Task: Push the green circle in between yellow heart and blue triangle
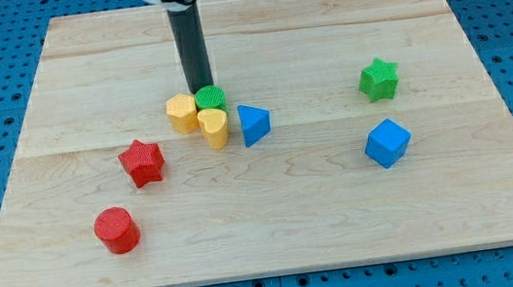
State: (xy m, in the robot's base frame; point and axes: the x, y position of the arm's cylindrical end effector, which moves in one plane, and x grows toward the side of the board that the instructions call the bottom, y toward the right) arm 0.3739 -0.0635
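While my tip (201,89) touches its top edge, green circle (211,98) sits just below.

My tip (201,89) of the dark rod stands on the pale wooden bench (275,210), touching the green circle block (211,97) from the view's top. That circle sits against the yellow hexagon block (181,112) and yellow heart block (214,127); the blue triangle block (253,123) lies just beside the heart, at its right.
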